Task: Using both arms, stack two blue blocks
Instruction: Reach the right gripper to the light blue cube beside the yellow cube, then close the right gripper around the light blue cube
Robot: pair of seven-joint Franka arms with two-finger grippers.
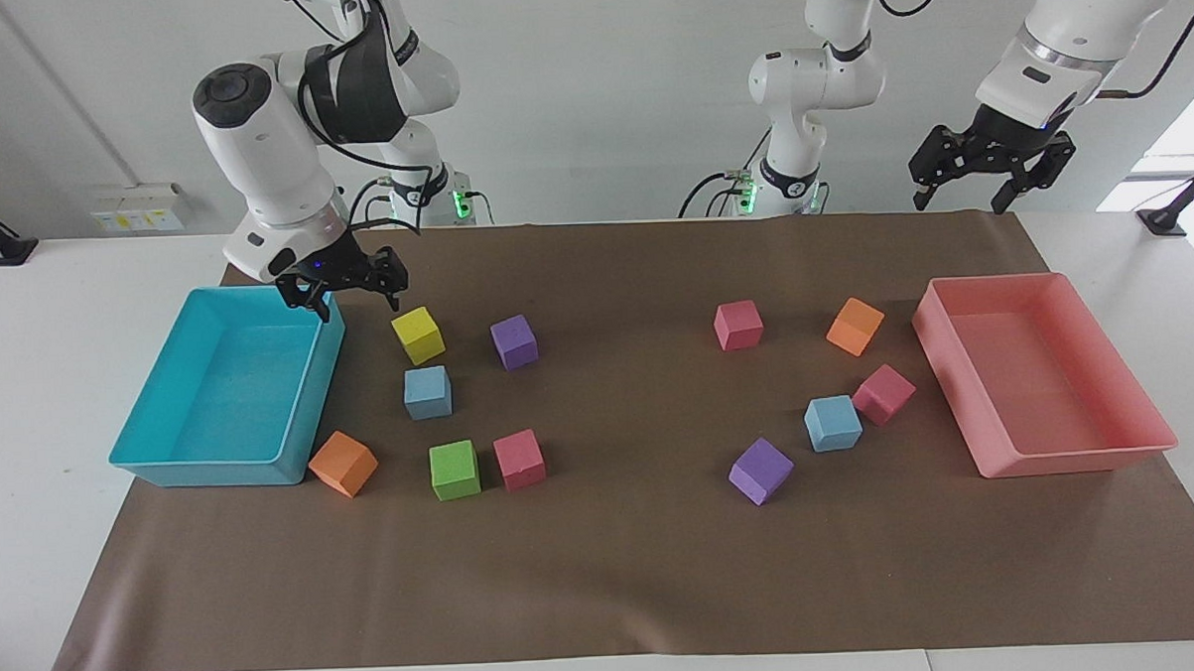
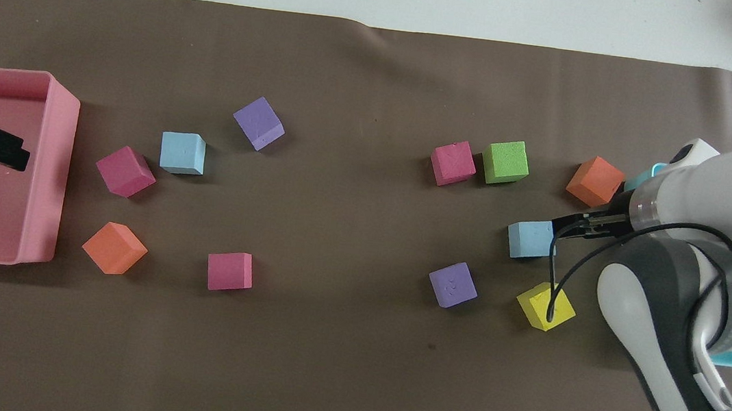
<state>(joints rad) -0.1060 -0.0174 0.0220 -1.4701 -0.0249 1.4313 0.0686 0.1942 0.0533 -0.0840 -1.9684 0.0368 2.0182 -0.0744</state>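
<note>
Bringing your right gripper (image 1: 342,295), open and empty, over the blue block (image 1: 427,392) beside the yellow cube (image 1: 417,335), square it first, while the left gripper (image 1: 987,175) waits open.

Right hand (image 1: 341,295) hovers open over the blue block, beside the yellow cube (image 1: 417,335).
</note>
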